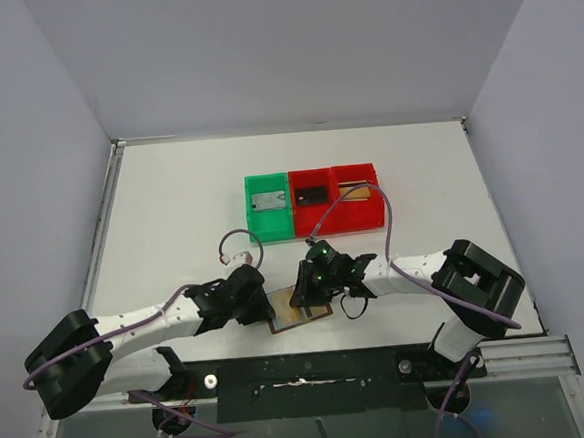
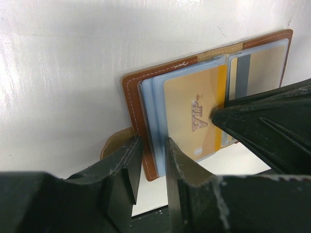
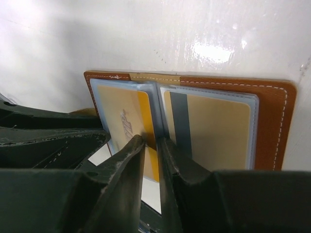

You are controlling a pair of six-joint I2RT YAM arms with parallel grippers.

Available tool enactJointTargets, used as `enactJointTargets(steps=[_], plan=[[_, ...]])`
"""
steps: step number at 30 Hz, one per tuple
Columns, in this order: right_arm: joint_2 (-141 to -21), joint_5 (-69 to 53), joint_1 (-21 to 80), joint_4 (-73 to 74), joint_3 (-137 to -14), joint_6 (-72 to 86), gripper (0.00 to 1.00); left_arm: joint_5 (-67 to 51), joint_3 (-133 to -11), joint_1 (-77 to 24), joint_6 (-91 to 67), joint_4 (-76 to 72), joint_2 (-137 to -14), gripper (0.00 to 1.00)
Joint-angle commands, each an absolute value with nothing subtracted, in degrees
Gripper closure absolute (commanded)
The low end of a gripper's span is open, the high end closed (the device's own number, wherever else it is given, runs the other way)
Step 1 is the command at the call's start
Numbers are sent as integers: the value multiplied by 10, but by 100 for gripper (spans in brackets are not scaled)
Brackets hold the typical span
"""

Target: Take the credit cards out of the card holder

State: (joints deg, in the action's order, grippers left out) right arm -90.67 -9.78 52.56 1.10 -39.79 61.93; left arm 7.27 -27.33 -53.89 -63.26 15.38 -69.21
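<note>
The brown card holder [image 1: 301, 313] lies open near the table's front edge, its blue-grey pockets facing up. A gold credit card [image 2: 189, 111] marked VIP fills the left pocket. A second gold card [image 3: 218, 131] with a dark stripe sits in the right pocket. My left gripper [image 2: 151, 150] is shut on the holder's left edge [image 2: 133, 97], brown rim and pocket layers between its jaws. My right gripper [image 3: 153, 145] stands over the middle fold with its jaws narrow, and the VIP card's [image 3: 121, 114] yellow stripe shows in the gap. One fingertip [image 2: 216, 116] touches that card's face.
Behind the holder stands a row of bins: one green [image 1: 271, 230] with a grey item, two red [image 1: 315, 227] [image 1: 360, 220] with a dark item and a gold one. A black rail [image 1: 303, 371] runs along the near edge. Both arms crowd the holder from either side.
</note>
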Motion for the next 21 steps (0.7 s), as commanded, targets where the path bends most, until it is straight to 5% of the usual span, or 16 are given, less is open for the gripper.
enactJointTargets(steps=[1, 10, 21], plan=[[-904, -112, 526, -16, -399, 619, 83, 85, -272, -538, -620, 165, -708, 75], [-863, -129, 504, -49, -368, 627, 98, 87, -272, -538, -619, 167, -708, 76], [-843, -194, 468, -103, -329, 611, 96, 85, -273, -538, -613, 162, -720, 76]])
